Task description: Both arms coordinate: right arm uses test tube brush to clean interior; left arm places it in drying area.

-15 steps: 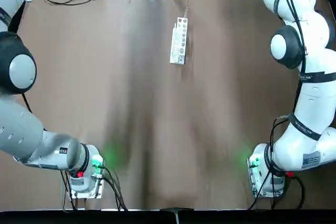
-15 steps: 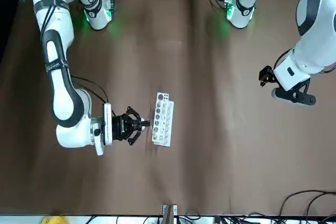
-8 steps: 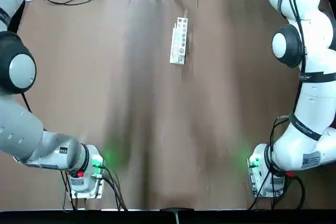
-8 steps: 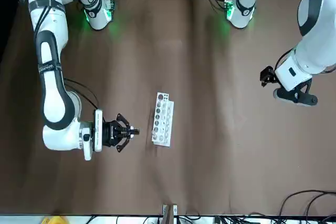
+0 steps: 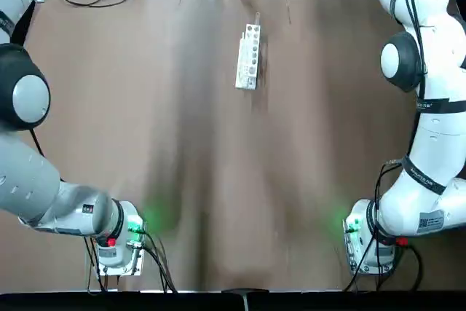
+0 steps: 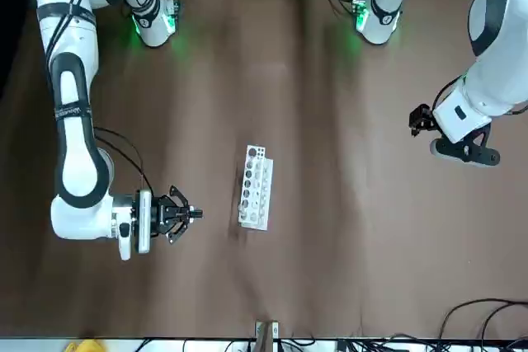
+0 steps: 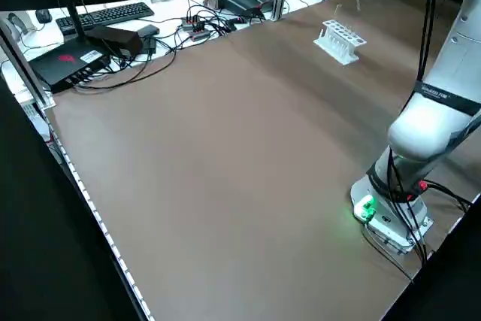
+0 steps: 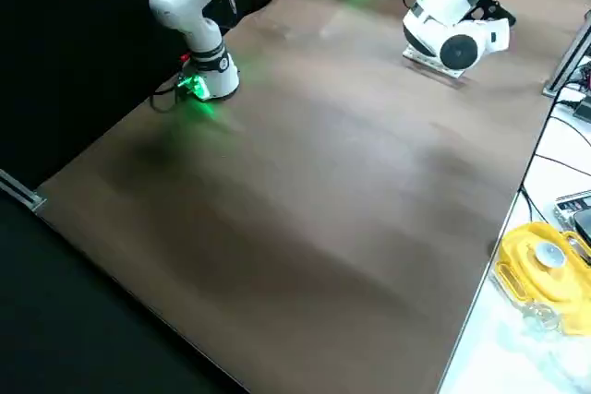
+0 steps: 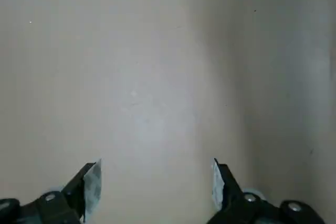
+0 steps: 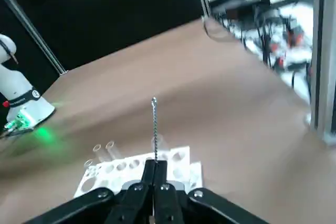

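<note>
1. White and grey, my left arm holds its gripper over the table, well apart from the rack, fingers spread and empty.
2. Cable-strapped, my right arm extends its gripper near the rack, its tips clenched on the brush stem.
3. White, the rack lies on the table between the two grippers; I judge it light, easily nudged, best steadied by its ends.
4. Clear tubes lean in the rack, probably slick and brittle; I would pinch one softly below its rim.
5. Twisted wire, the brush likely weighs little and flexes; I favour its bare stem.
</note>
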Motion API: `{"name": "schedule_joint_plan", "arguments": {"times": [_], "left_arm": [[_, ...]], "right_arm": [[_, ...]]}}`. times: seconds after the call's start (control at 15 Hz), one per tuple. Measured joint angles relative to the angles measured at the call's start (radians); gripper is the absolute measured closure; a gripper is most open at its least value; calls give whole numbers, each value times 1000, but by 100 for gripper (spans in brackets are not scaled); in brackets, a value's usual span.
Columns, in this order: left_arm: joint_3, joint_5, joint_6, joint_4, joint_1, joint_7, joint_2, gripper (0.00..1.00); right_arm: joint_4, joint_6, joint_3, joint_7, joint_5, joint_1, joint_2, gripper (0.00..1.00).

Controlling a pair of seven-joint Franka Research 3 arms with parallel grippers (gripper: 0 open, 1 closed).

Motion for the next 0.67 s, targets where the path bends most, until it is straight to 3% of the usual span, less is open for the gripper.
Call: {"name": "schedule_joint_plan", "arguments": {"times": [0.67], "left_arm": [[0, 0, 0, 0, -4, 0, 1, 1]], "right_arm": [[-22, 4, -26, 447, -180, 11, 1, 98]]}}
